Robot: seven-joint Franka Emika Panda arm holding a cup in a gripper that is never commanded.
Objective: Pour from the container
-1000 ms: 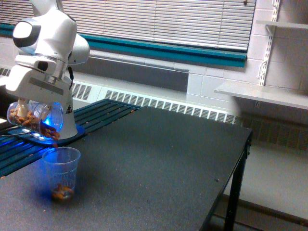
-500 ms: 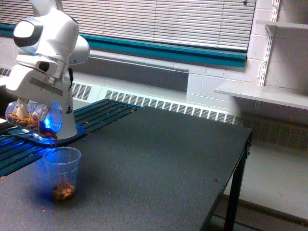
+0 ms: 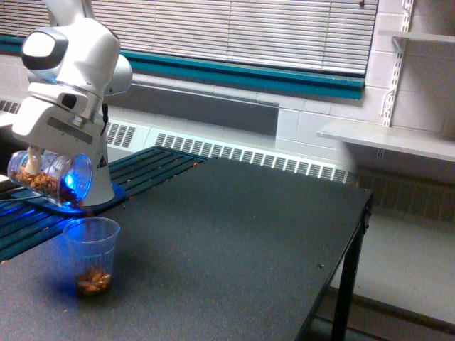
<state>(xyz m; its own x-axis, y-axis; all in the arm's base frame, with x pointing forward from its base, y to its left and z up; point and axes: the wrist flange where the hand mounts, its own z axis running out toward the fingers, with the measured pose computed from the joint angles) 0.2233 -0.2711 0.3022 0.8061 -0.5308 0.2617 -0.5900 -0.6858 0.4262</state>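
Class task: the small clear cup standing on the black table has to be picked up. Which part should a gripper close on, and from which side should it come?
Grip the small clear cup across its upper wall, coming level from the exterior view's right. It stands upright and open-mouthed, and the tilted container hangs above its rim, so an approach from above looks blocked.

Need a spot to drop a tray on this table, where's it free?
Free: the whole table from the small cup out to the exterior view's right edge. Crowded: the exterior view's left corner, where the tool tips the container over that cup.
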